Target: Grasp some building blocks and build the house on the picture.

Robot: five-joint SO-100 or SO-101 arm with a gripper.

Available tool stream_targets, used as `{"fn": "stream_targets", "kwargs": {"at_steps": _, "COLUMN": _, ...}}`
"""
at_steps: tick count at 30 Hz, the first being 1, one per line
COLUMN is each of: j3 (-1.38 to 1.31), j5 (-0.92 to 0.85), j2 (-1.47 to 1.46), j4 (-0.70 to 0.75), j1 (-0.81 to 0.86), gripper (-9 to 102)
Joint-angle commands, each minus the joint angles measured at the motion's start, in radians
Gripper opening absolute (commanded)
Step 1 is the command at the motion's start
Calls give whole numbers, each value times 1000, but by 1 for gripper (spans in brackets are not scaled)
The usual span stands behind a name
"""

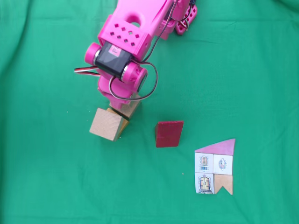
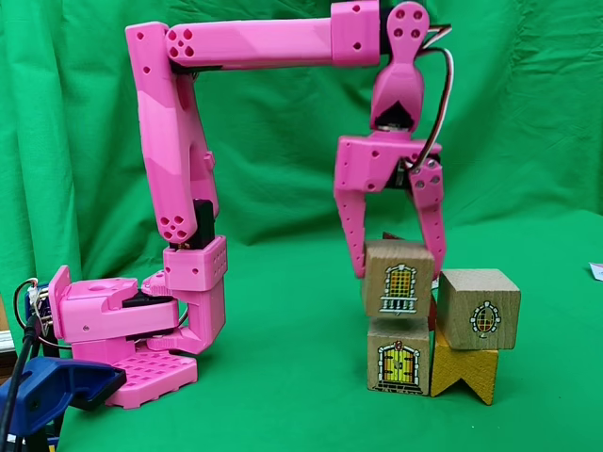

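In a fixed view from the front, my pink gripper (image 2: 399, 271) reaches down over a tan wooden block with a window print (image 2: 399, 282). One finger (image 2: 352, 235) presses each side, so the gripper is shut on it. This block is held just above a door-printed block (image 2: 398, 358). Beside them a cube with a round window (image 2: 479, 309) sits on a yellow notched block (image 2: 462, 373). From above, the gripper (image 1: 125, 111) hides the window and door blocks, next to a tan cube (image 1: 108, 124). The dark red slant-topped block (image 1: 169, 134) lies apart on the cloth. The picture (image 1: 215, 166), a house-shaped card, lies to its lower right.
Green cloth (image 1: 46, 177) covers the table and backdrop. The arm's base (image 2: 122, 339) stands at the left of the front view with a blue clamp (image 2: 47, 386) by it. A white scrap (image 2: 596, 271) shows at the right edge.
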Motion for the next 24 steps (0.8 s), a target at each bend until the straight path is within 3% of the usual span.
{"fn": "stream_targets", "kwargs": {"at_steps": 1, "j3": -15, "j5": 2, "j2": 49, "j4": -9, "j1": 2, "gripper": 28}}
{"fn": "stream_targets", "kwargs": {"at_steps": 24, "j3": -80, "j5": -5, "j2": 66, "j4": -17, "j1": 2, "gripper": 28}}
